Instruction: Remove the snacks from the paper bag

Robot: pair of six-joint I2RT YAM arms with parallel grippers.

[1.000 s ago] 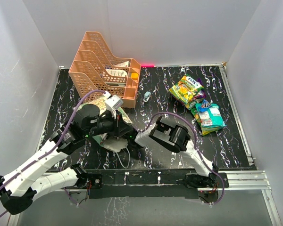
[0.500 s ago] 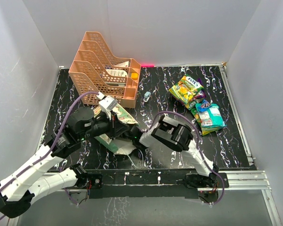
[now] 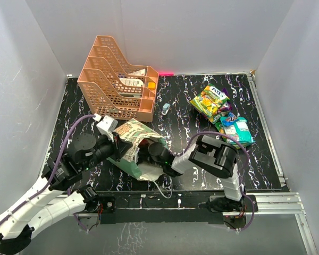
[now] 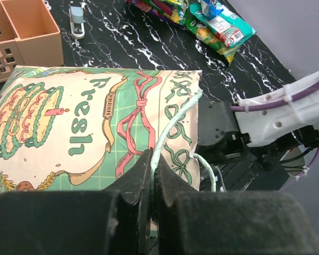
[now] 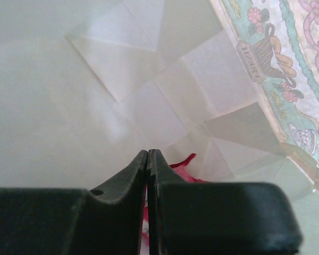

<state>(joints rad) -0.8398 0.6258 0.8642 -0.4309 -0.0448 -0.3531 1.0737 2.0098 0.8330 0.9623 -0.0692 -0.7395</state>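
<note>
Left pincer (image 4: 151, 159): my fingers are pressed together on the thin white string handle (image 4: 173, 119) of the paper bag, which runs down between the tips.
Right pincer (image 5: 148, 153): it is deep inside the bag, with cream paper all around it. The fingers are closed until they almost touch.
Pink packet (image 5: 185, 162): it lies at the bottom of the bag, right at my right fingertips. A sliver of pink also shows in the slit between the fingers. I cannot tell whether I actually have it pinched.
Paper bag (image 3: 134, 135): it lies on its side on the black marbled table (image 3: 186, 101), near my bases. Its printed green face is up and its mouth is turned toward my right arm.
Snacks outside (image 3: 223, 114): yellow-green, purple and teal packets lie in a loose overlapping pile at the far right of the table, well apart from the bag.
Orange rack (image 3: 117, 79): it stands at the far left, just beyond the bag.
Small pale object (image 3: 166, 108): it sits on the table beside the rack's right end.
</note>
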